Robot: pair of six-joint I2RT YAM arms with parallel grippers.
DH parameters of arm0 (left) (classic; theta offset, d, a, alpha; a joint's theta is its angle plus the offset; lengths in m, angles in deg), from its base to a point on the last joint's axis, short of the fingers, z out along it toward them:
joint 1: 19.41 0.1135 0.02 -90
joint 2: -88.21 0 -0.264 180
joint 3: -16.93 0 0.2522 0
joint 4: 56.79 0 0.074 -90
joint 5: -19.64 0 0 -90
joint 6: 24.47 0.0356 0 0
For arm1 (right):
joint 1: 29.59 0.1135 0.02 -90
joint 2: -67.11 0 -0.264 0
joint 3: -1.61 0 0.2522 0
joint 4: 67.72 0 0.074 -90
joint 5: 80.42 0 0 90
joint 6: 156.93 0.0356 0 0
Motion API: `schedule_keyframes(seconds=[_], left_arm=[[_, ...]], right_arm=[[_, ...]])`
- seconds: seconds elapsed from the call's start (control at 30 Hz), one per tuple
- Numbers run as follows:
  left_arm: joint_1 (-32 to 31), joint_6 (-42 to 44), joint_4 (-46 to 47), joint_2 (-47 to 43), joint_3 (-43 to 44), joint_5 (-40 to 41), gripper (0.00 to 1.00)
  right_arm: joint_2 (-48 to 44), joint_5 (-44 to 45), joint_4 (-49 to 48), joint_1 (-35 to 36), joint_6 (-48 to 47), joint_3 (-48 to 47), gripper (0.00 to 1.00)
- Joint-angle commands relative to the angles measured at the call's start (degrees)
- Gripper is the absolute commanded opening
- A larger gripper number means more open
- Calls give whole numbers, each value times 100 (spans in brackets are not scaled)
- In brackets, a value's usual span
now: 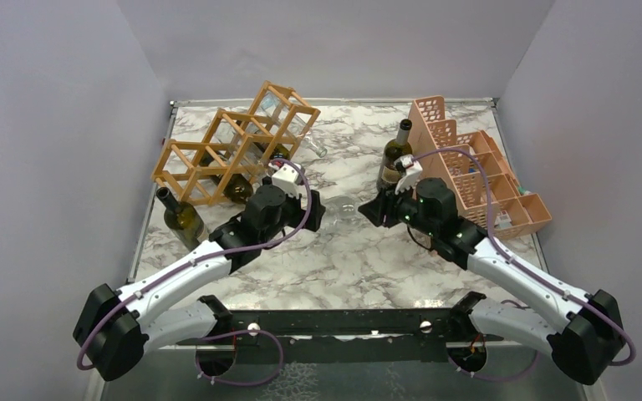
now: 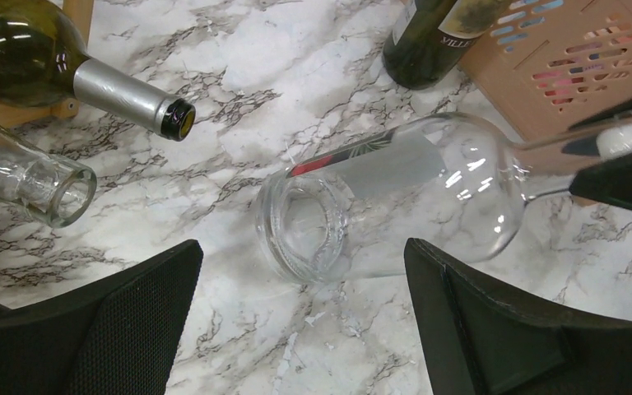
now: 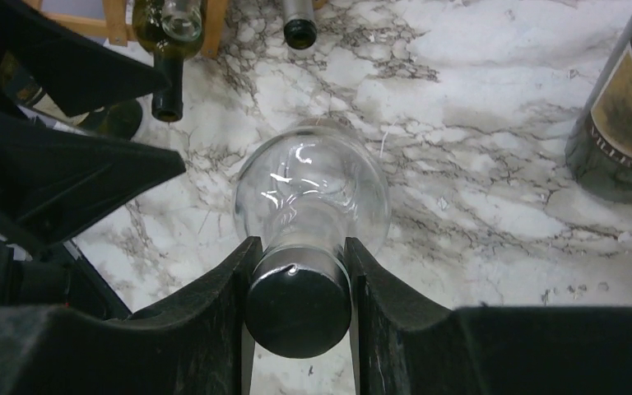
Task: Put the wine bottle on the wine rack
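**Right gripper** (image 3: 299, 247): clenched on the bottle (image 3: 313, 193). In the right wrist view I read both fingers (image 3: 214, 313) pressed against the neck from either side, just behind the black cap (image 3: 298, 303). The bottle's body extends away from the camera.

**Left gripper** (image 2: 303, 247): released. In the left wrist view I read its two fingers spread wide and apart from the glass. The bottle's base faces that camera and sits between them.

**Bottle position:** it is clear glass, lying on its side over the marble table (image 1: 334, 259) midway between the two arms. The base points toward the left gripper and the neck toward the right gripper. I cannot tell whether the glass rests on the table or is held just off it. It is not in the rack (image 1: 234, 146). It lies near the rack's near right corner, apart from the wood.

**Rack:** it stands at the far left of the table, set at an angle. Two necks project from it in the left wrist view: a foil neck (image 2: 123, 95) on a dark bottle, and a clear neck (image 2: 41, 181) beside it.

**Other items:** an upright bottle (image 1: 394, 159), dark glass, stands just beside the pink crate (image 1: 476, 167) at the far right, beyond the right gripper.
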Motion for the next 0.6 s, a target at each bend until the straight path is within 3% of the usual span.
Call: schedule_keyframes(seconds=[0.0, 0.23, 0.57], left_arm=[[156, -234, 340, 223, 275, -390, 99], [326, -480, 562, 574, 318, -662, 99], [438, -482, 720, 921, 349, -935, 99]], right_arm=[[-346, -488, 795, 41, 258, 268, 1], [-261, -926, 1748, 46, 219, 202, 1], [514, -1086, 1673, 58, -61, 127, 1]])
